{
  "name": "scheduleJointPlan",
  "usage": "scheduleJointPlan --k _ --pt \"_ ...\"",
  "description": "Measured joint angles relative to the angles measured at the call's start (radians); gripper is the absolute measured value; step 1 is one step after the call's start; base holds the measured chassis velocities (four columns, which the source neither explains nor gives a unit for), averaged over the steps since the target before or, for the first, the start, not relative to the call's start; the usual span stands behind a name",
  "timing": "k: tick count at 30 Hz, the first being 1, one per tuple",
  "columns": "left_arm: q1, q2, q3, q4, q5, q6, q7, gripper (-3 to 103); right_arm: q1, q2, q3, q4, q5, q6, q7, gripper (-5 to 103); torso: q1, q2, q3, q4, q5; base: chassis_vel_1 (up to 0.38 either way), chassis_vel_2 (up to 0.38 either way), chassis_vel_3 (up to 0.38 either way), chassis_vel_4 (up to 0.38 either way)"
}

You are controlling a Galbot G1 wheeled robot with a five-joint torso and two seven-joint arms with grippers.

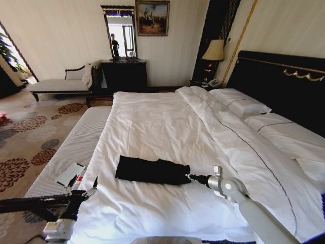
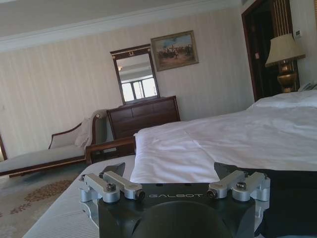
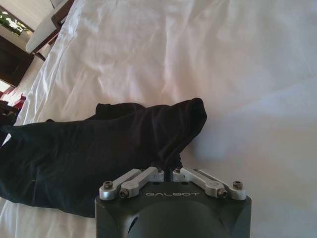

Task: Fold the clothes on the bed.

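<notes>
The clothes (image 1: 151, 171) are a black garment bunched into a long strip across the near part of the white bed (image 1: 167, 122). My right gripper (image 1: 190, 177) is at the strip's right end. In the right wrist view it (image 3: 167, 170) is shut on a pinch of the black fabric (image 3: 89, 153), and the fingertips are hidden by the cloth. My left gripper (image 1: 82, 185) hovers open over the bench at the bed's left side, apart from the garment. In the left wrist view its fingers (image 2: 113, 168) are spread wide, with the black fabric (image 2: 292, 198) off to one side.
A pale padded bench (image 1: 76, 145) runs along the bed's left side with a flat white object (image 1: 70, 174) on it. Pillows (image 1: 241, 101) and a dark headboard (image 1: 284, 84) are at the right. A chaise (image 1: 56, 84), dresser (image 1: 124, 75) and lamp (image 1: 214, 51) stand by the far wall.
</notes>
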Motion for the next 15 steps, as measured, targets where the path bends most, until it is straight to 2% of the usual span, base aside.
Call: scheduleJointPlan --k 15 --pt "0.000 0.000 0.000 0.000 0.000 0.000 0.000 100 -0.017 0.003 0.013 0.033 -0.003 0.000 0.016 2 0.000 0.000 0.000 0.0000 0.0000 0.000 0.000 0.000 0.000"
